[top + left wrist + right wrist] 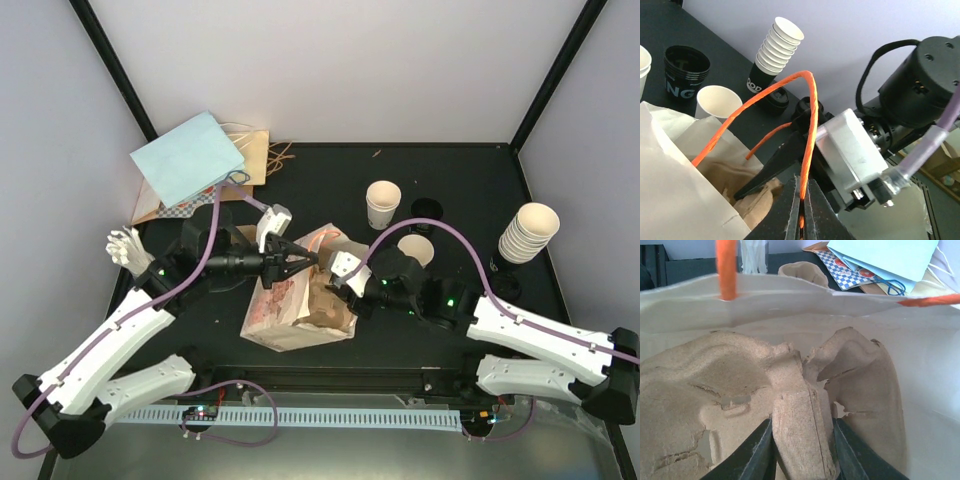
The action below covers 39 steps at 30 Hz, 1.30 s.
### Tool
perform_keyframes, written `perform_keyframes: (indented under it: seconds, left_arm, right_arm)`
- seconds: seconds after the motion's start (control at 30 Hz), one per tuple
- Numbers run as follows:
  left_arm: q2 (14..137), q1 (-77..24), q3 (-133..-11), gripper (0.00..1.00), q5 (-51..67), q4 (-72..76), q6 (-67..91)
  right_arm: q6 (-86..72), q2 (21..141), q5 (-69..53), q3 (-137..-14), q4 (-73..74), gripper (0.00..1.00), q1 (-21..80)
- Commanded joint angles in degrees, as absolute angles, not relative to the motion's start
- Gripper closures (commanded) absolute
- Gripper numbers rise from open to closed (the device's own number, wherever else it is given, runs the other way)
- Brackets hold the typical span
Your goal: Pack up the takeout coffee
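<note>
- Cups (383,203), lidless, stand on the desk (460,170) in the top view, outside the paper bag (270,315) that both arms tend.
- Left wrist view alone shows the left end effector (801,200) pinched together on the orange handle (811,115). That thin cord could slip and drop the bag's mouth.
- Right wrist view alone shows the right end effector (802,440) clamped on the pulp tray (715,385) inside the bag. Soft pulp may tear or snag.

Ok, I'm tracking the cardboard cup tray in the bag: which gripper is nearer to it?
Right. The right gripper is clamped on the tray inside the bag; the left gripper is off the tray, pinching the bag's orange handle.
</note>
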<state>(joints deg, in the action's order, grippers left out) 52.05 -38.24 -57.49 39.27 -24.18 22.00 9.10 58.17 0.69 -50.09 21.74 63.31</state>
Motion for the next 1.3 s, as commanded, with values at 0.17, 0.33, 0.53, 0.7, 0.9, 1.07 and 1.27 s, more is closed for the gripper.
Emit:
perform_keyframes:
  seconds: [0.17,0.33,0.53,0.7,0.9,1.07,1.27]
  left_arm:
    - [49.7,-37.9,-57.4,0.98,43.1,-20.9,23.4]
    - [49.2,-37.8,-56.7,0.91,41.7,-22.1,23.1]
    - [47.8,-37.5,-56.5,0.5,39.3,-23.5,24.7]
    - [45.8,-36.9,-58.3,0.18,35.1,-27.9,26.2]
    - [43.8,-35.5,-65.3,0.01,19.5,-43.2,28.1]
    - [44.6,-33.4,-72.7,0.01,0.4,-60.5,32.1]
    - [43.7,-23.9,-70.3,0.01,-2.0,-66.4,32.8]
  right_arm:
    - [8.8,59.2,-0.1,-48.7,14.8,0.7,63.5]
    - [8.4,59.0,-0.6,-47.8,16.2,0.7,63.5]
    - [8.0,59.5,-0.9,-47.3,16.5,0.7,63.5]
    - [8.0,60.4,-1.2,-47.4,15.2,0.7,63.5]
    - [7.8,61.7,-1.1,-47.6,14.0,0.7,63.5]
    - [7.9,61.8,-1.4,-47.8,13.6,0.7,63.5]
    - [8.1,61.9,-1.4,-47.8,13.6,0.7,63.5]
